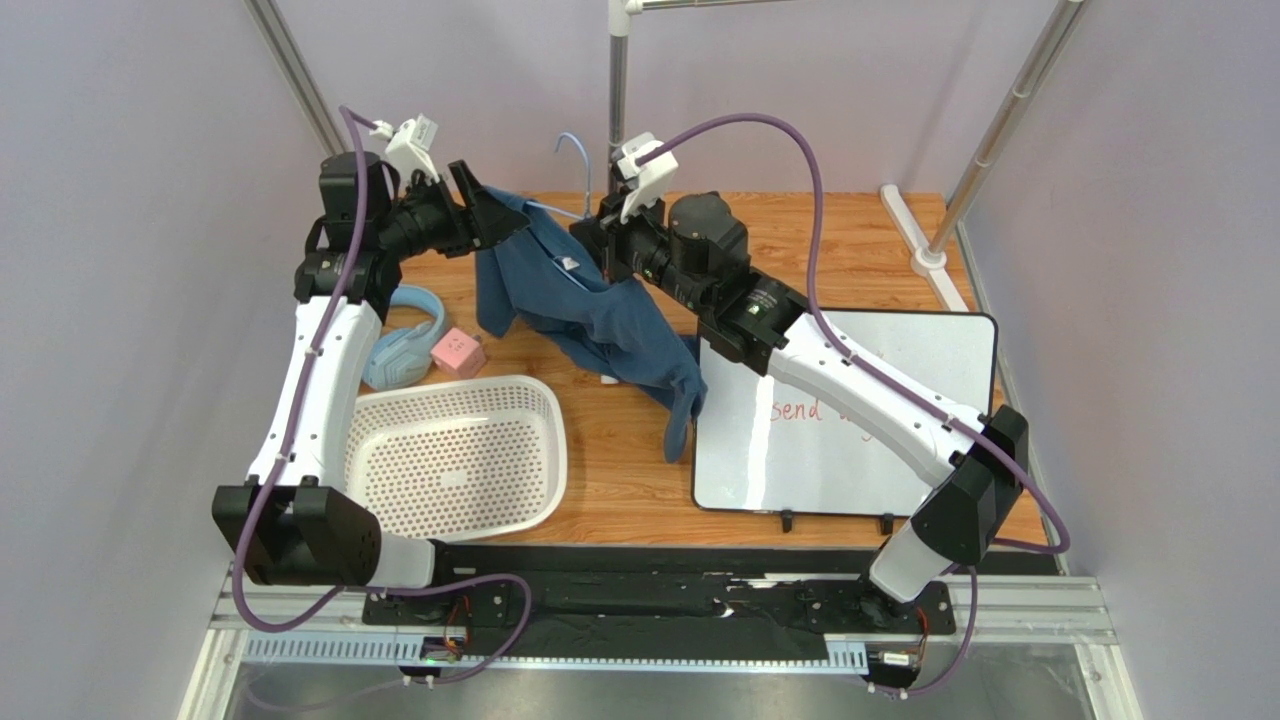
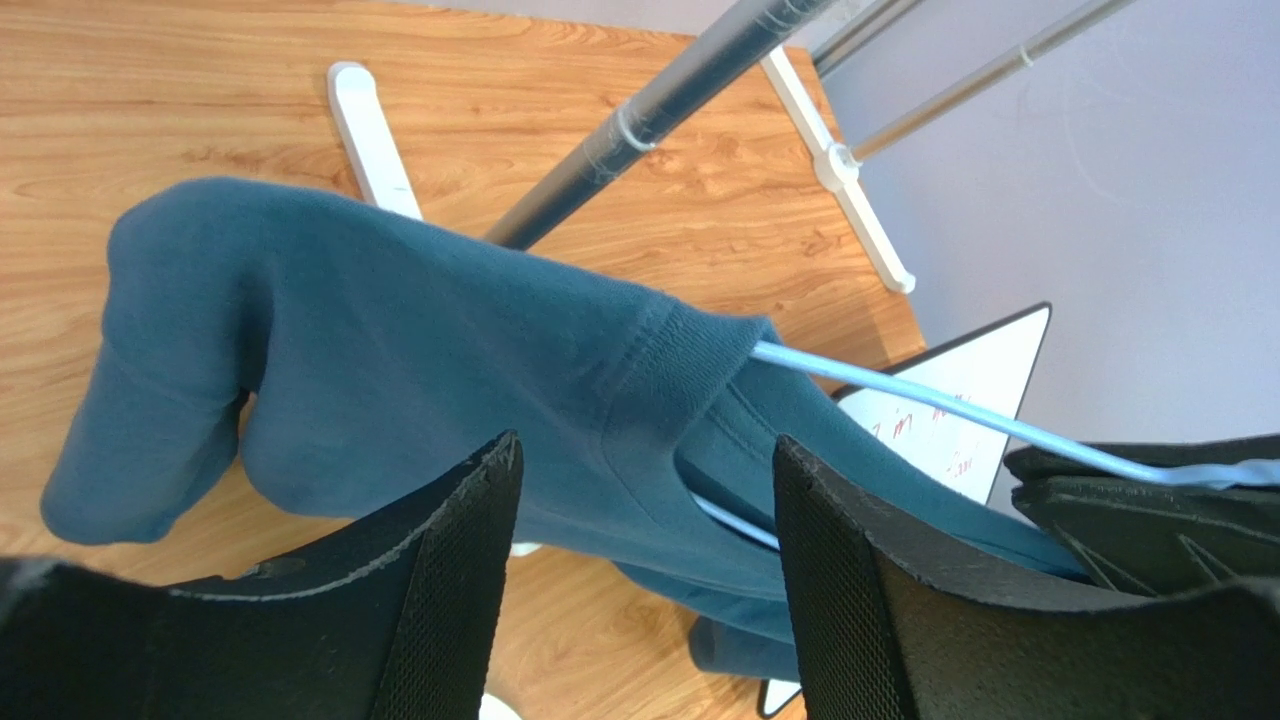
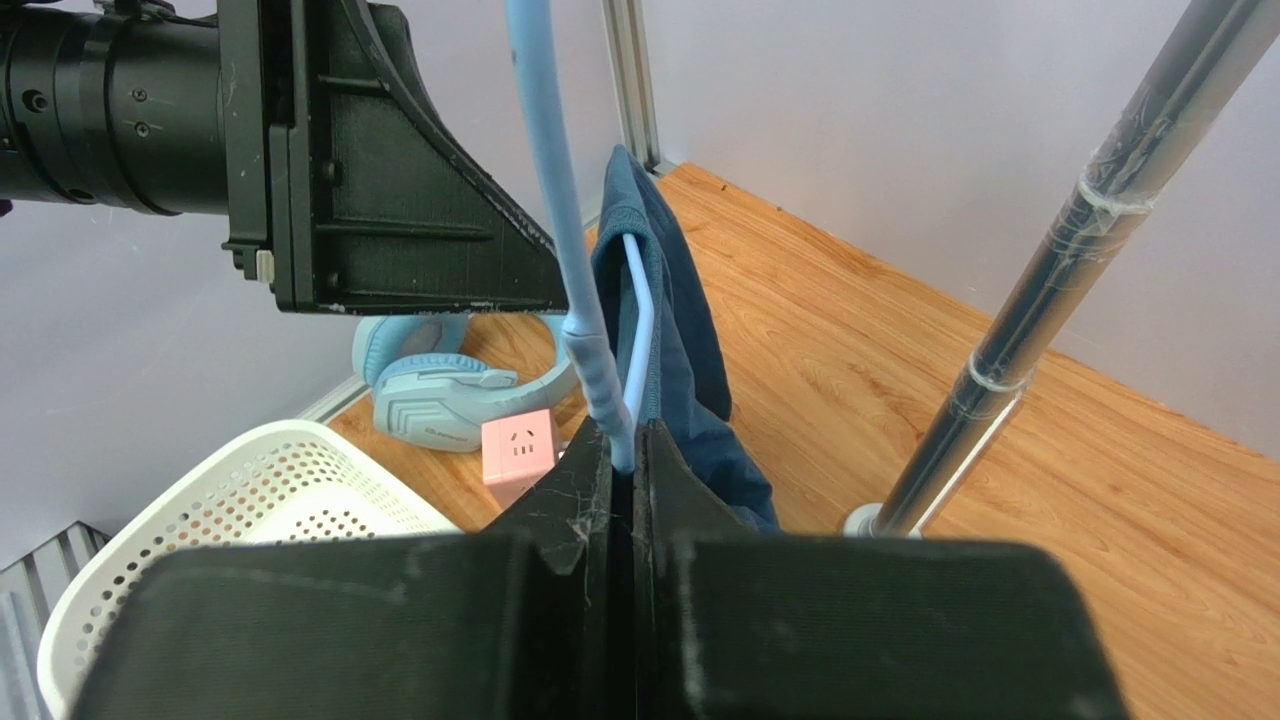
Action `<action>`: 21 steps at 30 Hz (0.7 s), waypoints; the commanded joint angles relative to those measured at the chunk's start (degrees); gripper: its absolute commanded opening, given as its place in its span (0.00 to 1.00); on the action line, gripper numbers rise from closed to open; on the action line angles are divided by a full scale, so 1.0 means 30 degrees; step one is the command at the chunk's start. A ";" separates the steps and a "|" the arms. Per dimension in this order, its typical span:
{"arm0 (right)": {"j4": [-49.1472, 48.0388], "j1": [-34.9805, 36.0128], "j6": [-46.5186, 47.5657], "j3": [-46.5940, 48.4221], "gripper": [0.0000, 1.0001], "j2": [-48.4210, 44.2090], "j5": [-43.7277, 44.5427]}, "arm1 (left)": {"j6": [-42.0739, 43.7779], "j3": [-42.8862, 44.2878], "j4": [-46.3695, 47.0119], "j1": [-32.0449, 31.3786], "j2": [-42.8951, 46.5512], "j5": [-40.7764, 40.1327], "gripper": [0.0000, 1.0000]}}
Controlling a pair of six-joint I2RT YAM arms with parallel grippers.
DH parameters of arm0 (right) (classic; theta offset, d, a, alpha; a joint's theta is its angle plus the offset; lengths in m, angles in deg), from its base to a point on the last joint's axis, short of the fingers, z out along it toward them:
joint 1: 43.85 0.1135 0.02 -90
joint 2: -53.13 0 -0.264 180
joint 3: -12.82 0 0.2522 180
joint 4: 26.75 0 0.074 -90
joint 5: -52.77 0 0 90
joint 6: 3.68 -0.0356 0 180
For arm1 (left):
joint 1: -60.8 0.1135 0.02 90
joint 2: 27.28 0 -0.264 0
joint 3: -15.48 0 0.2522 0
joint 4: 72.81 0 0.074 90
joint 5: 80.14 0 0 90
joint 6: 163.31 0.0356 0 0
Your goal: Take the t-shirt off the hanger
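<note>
Right hand [image 3: 624, 450] is clamped on the hanger [image 3: 559, 225] wire, holding it above the tabletop [image 1: 631, 465]. Left hand [image 2: 646, 450] is spread wide beside the t-shirt [image 2: 376, 345], gripping nothing. T-shirt drapes off the hanger, half bunched. It's soft, light, floppy stuff, so I'd pinch the ribbed edge [image 2: 679, 353] by the wire and slide it off.

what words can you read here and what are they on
"send": red handwriting on the whiteboard; the rest of that line is too blurred to read.
White label on the t-shirt: too small to read.
No other text shows.
</note>
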 commanded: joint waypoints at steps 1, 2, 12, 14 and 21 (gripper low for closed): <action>-0.0892 0.0324 0.0066 0.0797 0.00 -0.0808 -0.0101 | -0.0528 -0.0279 0.1651 0.0472 0.0040 0.1130 0.68; -0.0892 0.0411 0.0067 0.0797 0.00 -0.0808 -0.0072 | -0.0615 -0.0280 0.1681 0.0472 -0.0047 0.1217 0.69; -0.0892 0.0852 0.0213 0.0475 0.00 -0.1306 0.0337 | -0.0558 -0.0250 0.1681 0.0794 -0.0576 0.1072 0.45; -0.0834 0.0910 0.0330 0.0358 0.00 -0.1451 0.0455 | -0.0557 -0.0309 0.1681 0.0911 -0.0547 0.0897 0.28; -0.0686 0.0969 0.1149 -0.1923 0.00 -0.3234 -0.0039 | -0.0937 -0.0163 0.1973 0.2549 -0.0546 0.0602 0.00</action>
